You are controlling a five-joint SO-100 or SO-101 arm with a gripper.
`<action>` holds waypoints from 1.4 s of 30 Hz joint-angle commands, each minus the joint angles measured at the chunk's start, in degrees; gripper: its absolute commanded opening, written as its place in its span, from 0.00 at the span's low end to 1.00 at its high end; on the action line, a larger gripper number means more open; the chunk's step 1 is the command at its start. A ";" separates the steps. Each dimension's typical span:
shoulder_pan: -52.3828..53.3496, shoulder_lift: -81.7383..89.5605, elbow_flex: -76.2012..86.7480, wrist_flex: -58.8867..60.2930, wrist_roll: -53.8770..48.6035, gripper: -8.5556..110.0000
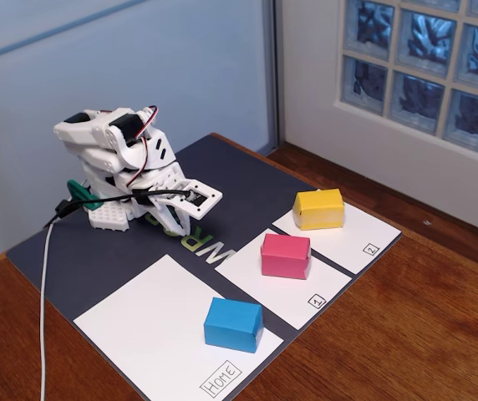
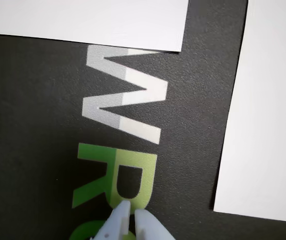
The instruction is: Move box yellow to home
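We judged the reach not yet begun: the arm (image 1: 118, 159) sat folded at the mat's (image 1: 80, 251) back edge, its gripper (image 2: 131, 216) clenched on nothing. We would have opened it wide, then come down squarely over the box yellow (image 1: 319, 209). That small, bright paper block stood on the panel marked 2 (image 1: 356, 236), well apart from the home (image 1: 151, 322).

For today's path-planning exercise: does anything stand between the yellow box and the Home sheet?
Yes. In the fixed view the pink box on panel 1 sits between the yellow box and the Home sheet. A blue box already occupies part of that sheet.
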 commanded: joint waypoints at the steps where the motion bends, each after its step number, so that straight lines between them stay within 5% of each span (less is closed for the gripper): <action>1: -0.70 2.99 -4.04 2.29 -2.64 0.07; 8: -11.51 -0.70 -18.81 -0.79 -3.43 0.07; 18: -12.22 -27.77 -39.55 -6.24 -12.22 0.07; 42: -23.91 -95.36 -94.22 -9.58 -7.38 0.07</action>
